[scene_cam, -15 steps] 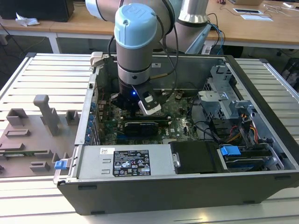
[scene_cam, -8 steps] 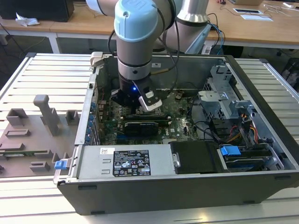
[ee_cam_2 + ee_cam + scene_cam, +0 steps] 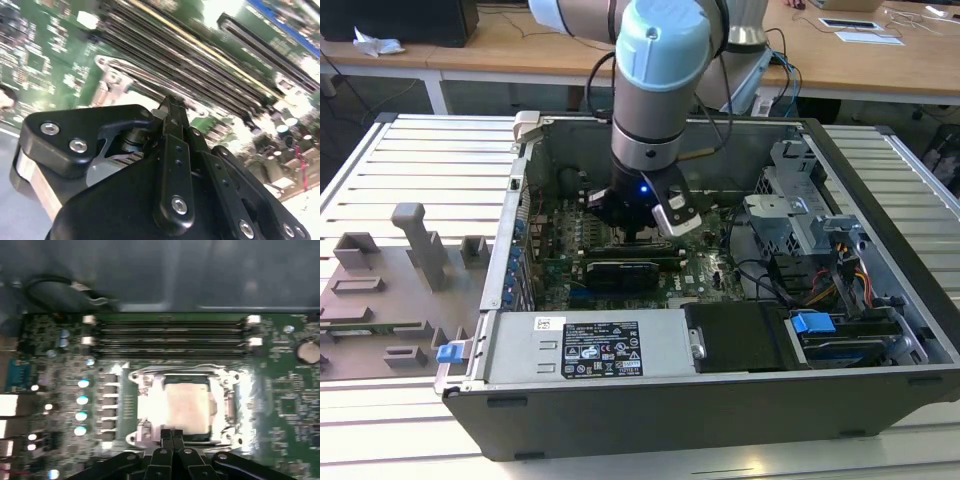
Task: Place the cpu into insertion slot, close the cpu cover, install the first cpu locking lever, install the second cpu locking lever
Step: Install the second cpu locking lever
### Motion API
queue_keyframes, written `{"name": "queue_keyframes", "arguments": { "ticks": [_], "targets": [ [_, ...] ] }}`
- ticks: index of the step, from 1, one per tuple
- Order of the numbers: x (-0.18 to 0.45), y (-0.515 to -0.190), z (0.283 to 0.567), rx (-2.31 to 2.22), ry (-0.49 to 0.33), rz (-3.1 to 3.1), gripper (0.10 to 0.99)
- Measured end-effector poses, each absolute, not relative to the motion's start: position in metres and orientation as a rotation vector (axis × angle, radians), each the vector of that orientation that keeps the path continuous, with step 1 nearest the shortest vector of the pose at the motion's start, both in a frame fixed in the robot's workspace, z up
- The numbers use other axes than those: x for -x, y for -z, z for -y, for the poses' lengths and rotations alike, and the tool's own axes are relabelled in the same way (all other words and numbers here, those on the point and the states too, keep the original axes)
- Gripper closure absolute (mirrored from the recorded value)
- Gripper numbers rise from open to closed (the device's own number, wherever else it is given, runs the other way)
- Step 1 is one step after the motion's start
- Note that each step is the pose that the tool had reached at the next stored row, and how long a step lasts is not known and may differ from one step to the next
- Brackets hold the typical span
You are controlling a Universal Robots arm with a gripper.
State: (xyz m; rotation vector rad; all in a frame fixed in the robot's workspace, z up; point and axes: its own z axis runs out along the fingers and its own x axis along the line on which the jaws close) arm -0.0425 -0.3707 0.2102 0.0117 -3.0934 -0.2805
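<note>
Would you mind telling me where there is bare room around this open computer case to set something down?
In the exterior view, the slatted table is bare at the exterior view's left of the case, beyond the grey fixture blocks. The power supply offers a flat top. Around the gripper and cpu it is crowded with memory slots.

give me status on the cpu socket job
Gripper down at the cover's edge, fingers together. Cpu seated in insertion slot, cpu cover down. Nothing in the way.
</note>
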Motion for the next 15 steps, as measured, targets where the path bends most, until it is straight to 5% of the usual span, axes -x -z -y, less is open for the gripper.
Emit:
{"name": "queue_keyframes", "arguments": {
  "ticks": [15],
  "targets": [
    [0.034, -0.222, 0.329, -0.007, 0.077, 3.101, 0.980]
  ]
}}
